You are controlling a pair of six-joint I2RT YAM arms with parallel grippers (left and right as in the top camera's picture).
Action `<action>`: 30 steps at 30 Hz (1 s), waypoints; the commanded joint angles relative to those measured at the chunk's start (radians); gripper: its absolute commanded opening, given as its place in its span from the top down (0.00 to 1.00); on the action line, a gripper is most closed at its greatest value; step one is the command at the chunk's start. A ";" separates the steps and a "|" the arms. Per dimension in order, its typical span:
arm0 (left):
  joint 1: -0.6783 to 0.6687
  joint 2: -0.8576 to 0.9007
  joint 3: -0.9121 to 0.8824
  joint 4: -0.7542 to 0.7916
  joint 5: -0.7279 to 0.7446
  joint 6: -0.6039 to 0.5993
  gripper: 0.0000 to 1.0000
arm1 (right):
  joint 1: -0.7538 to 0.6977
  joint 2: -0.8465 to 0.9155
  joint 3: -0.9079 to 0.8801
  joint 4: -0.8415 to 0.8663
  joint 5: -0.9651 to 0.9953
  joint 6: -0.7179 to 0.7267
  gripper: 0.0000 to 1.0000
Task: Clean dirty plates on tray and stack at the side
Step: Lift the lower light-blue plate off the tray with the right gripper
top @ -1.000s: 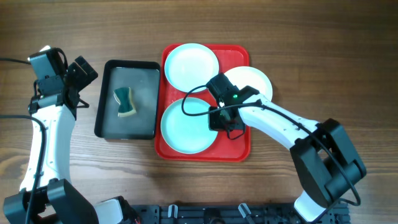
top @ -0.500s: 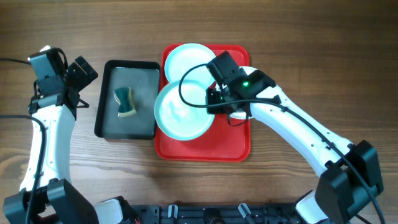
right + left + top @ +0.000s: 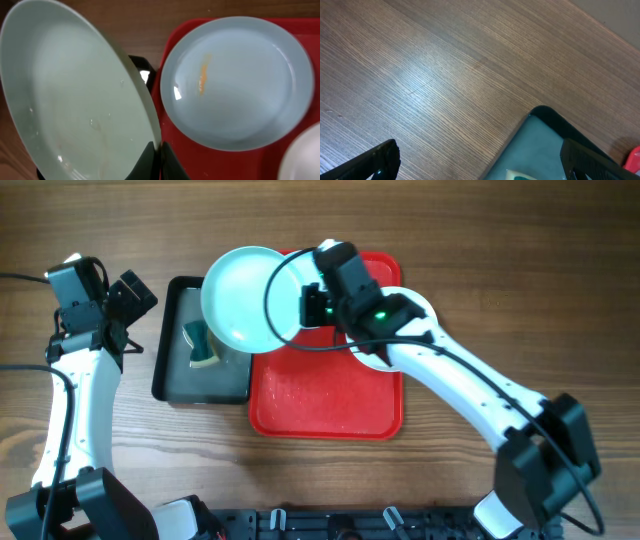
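My right gripper [image 3: 305, 305] is shut on the rim of a pale blue plate [image 3: 243, 298] and holds it tilted in the air over the right side of the dark pan. In the right wrist view the jaws [image 3: 157, 150] pinch this plate [image 3: 75, 100], which has wet smears on it. A second pale blue plate [image 3: 235, 82] with an orange smear lies on the red tray [image 3: 330, 395]. The white plate [image 3: 415, 305] lies at the tray's far right, partly under my arm. My left gripper [image 3: 143, 323] is open and empty over the table, left of the pan.
The dark grey pan [image 3: 170, 360] stands left of the tray, holding a green and yellow sponge [image 3: 200, 345]. The pan's corner [image 3: 540, 145] shows in the left wrist view. Bare wooden table lies all around.
My right gripper has lifted the pale blue plate off the tray's near left part and carried it up and left over the pan. The left arm has not moved.
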 commanded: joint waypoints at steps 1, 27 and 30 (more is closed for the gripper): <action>0.003 -0.010 0.019 0.001 0.005 -0.013 0.00 | 0.064 0.070 0.018 0.091 0.105 -0.008 0.96; 0.003 -0.010 0.019 0.001 0.005 -0.013 0.00 | 0.234 0.086 0.018 0.637 0.419 -1.329 0.96; 0.003 -0.010 0.019 0.001 0.005 -0.013 0.00 | 0.252 0.086 0.018 0.659 0.377 -1.445 0.96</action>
